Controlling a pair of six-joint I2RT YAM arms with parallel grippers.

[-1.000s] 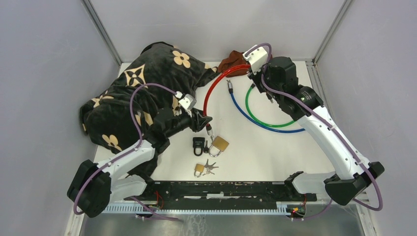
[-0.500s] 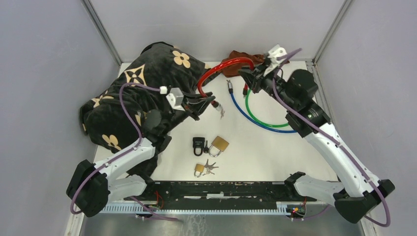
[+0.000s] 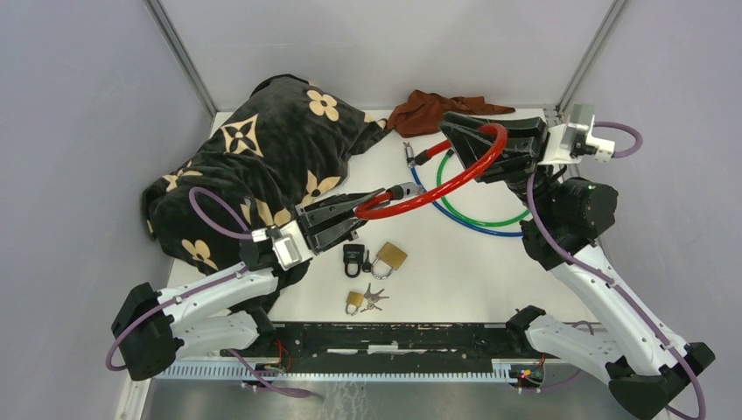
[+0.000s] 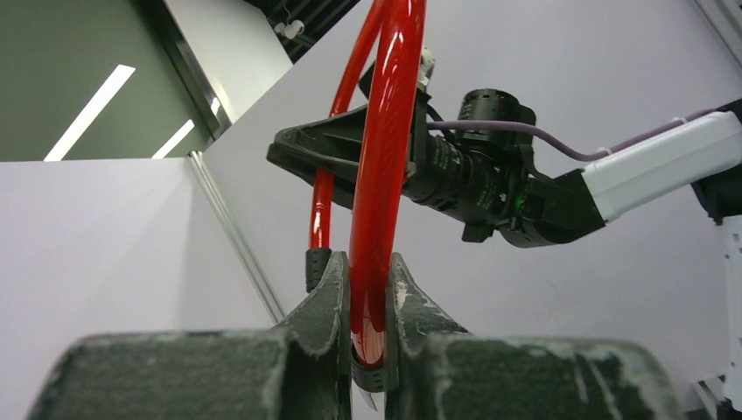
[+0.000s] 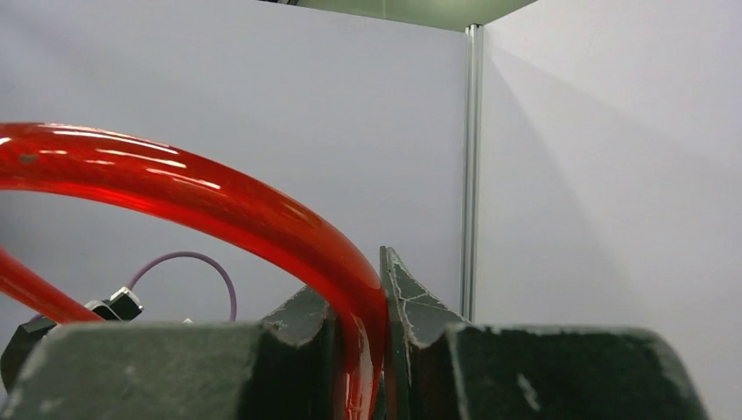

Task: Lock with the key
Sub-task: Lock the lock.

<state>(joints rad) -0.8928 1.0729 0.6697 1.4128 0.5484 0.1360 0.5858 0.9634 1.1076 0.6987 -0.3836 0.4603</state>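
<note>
now both our left gripper [image 3: 357, 210] and right gripper [image 3: 477, 140] clench the red cable [image 3: 429, 189], newly raised, ready for locking.

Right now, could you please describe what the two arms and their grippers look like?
The left arm and right arm have white links, bulky black joints and looping purple cables. The left gripper and right gripper have black wedge-shaped fingers, with a white camera block behind each.
</note>
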